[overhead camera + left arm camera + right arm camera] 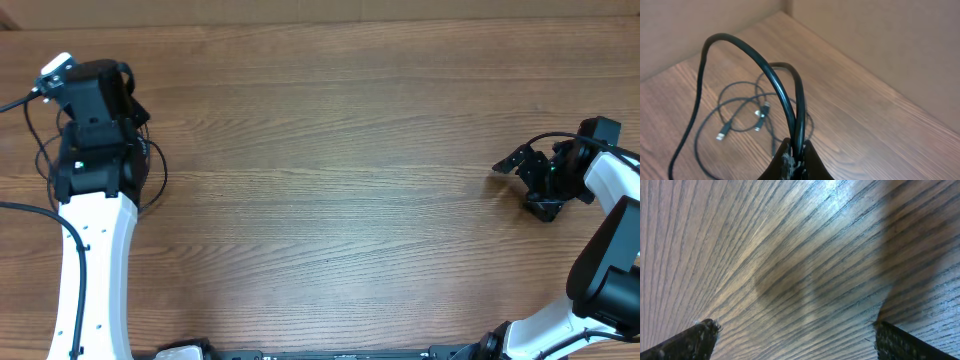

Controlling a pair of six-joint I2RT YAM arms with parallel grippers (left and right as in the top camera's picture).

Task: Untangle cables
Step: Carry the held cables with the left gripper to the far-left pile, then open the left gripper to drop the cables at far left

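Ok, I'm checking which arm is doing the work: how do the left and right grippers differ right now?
The left gripper is shut, pinching a loop of black cable; the right gripper is wide open and holds nothing. The left gripper looks down on loose cables lying on the table; the right gripper sees only bare wood. Both hang over the same table.
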